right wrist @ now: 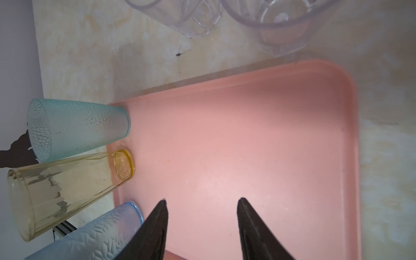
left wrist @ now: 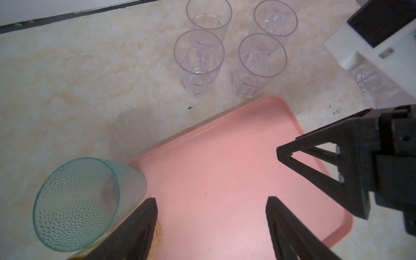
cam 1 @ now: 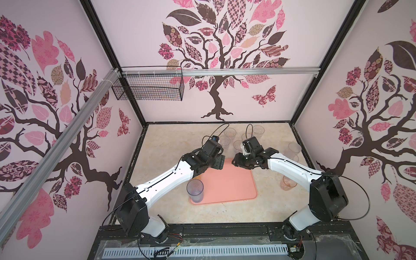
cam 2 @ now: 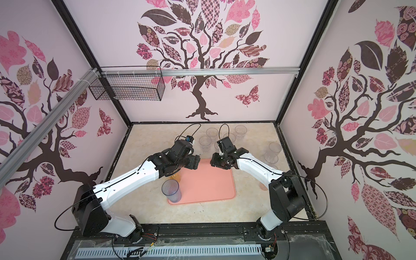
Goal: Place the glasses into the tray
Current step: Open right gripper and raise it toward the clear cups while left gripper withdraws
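Note:
The salmon tray [cam 1: 229, 184] [right wrist: 258, 135] lies mid-table. Standing along its left side are a teal glass [right wrist: 78, 128] [left wrist: 85, 207], an amber glass [right wrist: 67, 189] [cam 2: 175, 177] and a blue glass [cam 1: 195, 191] [right wrist: 94, 231]. Several clear glasses [left wrist: 199, 63] [cam 1: 230, 132] stand on the table behind the tray. More clear ones [cam 1: 294, 147] and a pinkish-orange one [cam 1: 288, 182] stand on the right. My left gripper [left wrist: 211, 202] [cam 1: 221, 162] hangs open and empty over the tray's far part. Facing it, my right gripper [right wrist: 202, 201] [cam 1: 236, 161] is open and empty too.
A black wire basket [cam 1: 148, 87] hangs on the back wall at the upper left, under an aluminium rail [cam 1: 225, 72]. Patterned walls close the table on three sides. The two grippers' tips are close together above the tray's far edge.

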### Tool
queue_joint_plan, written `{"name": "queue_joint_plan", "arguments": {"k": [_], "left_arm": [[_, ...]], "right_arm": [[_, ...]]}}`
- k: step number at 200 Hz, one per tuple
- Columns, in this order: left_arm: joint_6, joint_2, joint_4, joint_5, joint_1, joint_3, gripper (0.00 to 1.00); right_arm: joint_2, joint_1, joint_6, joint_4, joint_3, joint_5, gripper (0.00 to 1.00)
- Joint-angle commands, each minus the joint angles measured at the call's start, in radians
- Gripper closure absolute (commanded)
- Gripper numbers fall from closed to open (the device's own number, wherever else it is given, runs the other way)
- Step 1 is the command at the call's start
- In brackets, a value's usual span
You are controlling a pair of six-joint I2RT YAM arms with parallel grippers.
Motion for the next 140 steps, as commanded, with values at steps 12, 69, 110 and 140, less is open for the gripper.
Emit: {"name": "queue_joint_plan", "arguments": {"k": [12,69,110,140], "left_arm": [[0.093,0.026,-0.031,0.032,0.002,0.093,0.18],[0.145,-0.002,-0.014,0.126,0.121,0.128,0.17],[0.219,0.000,-0.050,0.069,0.175,0.203,0.17],[0.222,-0.001,-0.049,0.031,0.249,0.213,0.17]], "right_arm": [[-0.083,0.003,0.049,0.003,-0.006,0.037,0.46],[-0.030,-0.010,-0.030,-0.064,0.102,0.127,0.42],[0.058,-0.072,-0.082,-0.070,0.239,0.125,0.41],[0.148,-0.077,-0.109,-0.101,0.347,0.189,0.41]]}}
